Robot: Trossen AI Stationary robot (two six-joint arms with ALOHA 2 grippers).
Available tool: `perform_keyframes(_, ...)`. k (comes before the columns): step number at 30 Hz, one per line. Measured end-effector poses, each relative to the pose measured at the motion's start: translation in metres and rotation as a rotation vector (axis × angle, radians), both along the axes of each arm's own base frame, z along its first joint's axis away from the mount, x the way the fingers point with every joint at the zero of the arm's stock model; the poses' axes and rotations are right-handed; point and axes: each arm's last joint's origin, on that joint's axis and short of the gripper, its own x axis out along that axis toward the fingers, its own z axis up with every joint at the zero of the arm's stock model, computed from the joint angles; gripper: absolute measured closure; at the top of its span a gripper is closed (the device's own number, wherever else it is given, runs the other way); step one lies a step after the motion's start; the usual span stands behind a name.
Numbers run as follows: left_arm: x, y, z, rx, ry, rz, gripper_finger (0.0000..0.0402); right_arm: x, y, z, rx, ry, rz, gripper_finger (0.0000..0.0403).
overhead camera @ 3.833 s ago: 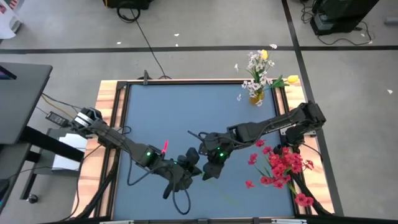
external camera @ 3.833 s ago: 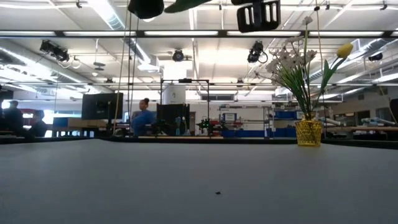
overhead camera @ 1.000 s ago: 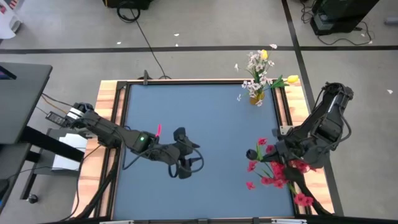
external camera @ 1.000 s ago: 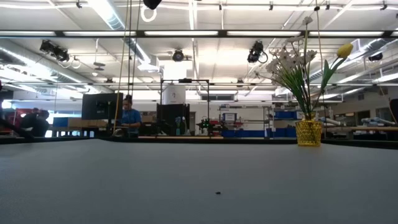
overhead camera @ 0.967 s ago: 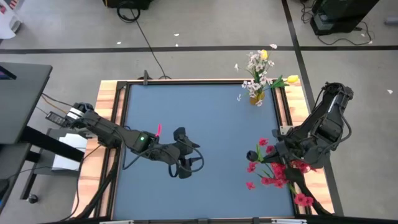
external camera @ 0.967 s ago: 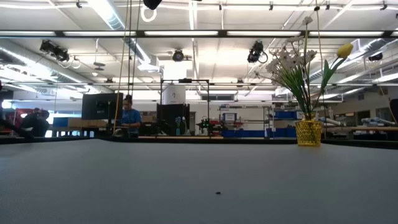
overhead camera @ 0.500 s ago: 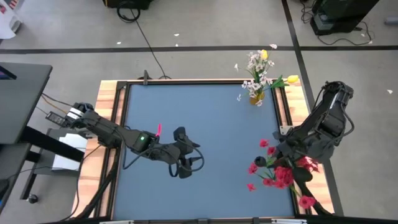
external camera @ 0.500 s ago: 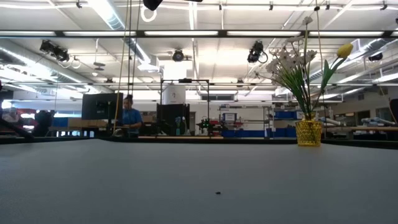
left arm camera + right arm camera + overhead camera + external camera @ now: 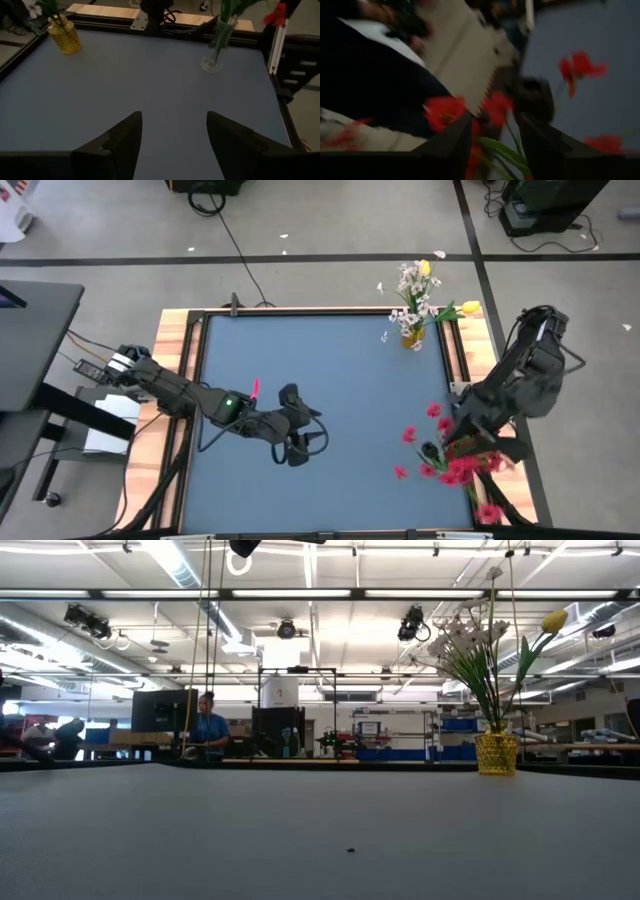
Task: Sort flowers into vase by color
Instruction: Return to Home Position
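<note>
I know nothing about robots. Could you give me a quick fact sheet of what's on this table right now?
Table: blue top, wooden border
Yellow vase: a corner on the right side, holds white sprays and yellow tulips
Clear vase: right side, holds red flowers
Left end effector: open, above mid-table
Right end effector: open, among the red flowers

Far right: vase [image 9: 496, 753] amber-yellow, faceted; sprays [image 9: 411, 280] white, tulip buds [image 9: 554, 620] yellow, stems [image 9: 487, 700] green. Near right: blossoms [image 9: 455, 468] red. Table [image 9: 320, 360] slate blue, pale wood rim. Floor [image 9: 320, 220] grey. My left gripper [image 9: 175, 117] black.
</note>
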Motion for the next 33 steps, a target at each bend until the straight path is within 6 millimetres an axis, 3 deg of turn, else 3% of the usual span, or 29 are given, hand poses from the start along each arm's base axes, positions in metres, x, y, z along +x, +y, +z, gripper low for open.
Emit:
perform_keyframes(4, 0.001, 0.001, 0.005, -0.012, -0.056, 0.049, 0.0180, -0.006, -0.010, 0.021, 0.100, -0.189, -0.022, 0.0231)
perform_keyframes(9, -0.005, 0.008, 0.028, 0.005, -0.172, 0.042, 0.0210, -0.011, -0.025, 0.044, 0.089, -0.476, -0.153, 0.0231)
perform_keyframes(15, -0.026, 0.031, 0.058, 0.056, -0.237, 0.060, 0.0250, -0.019, -0.055, 0.060, -0.146, -0.616, -0.591, 0.0248)
perform_keyframes(22, -0.041, 0.083, 0.081, 0.133, -0.268, 0.065, 0.0294, -0.036, -0.082, 0.043, -0.292, -0.570, -0.701, 0.0389)
perform_keyframes(30, -0.042, 0.133, 0.085, 0.110, -0.276, 0.007, 0.0334, -0.026, -0.077, 0.012, -0.508, -0.508, -0.820, 0.0396)
perform_keyframes(33, -0.042, 0.147, 0.085, 0.106, -0.280, -0.010, 0.0344, -0.021, -0.075, -0.002, -0.517, -0.477, -0.883, 0.0397)
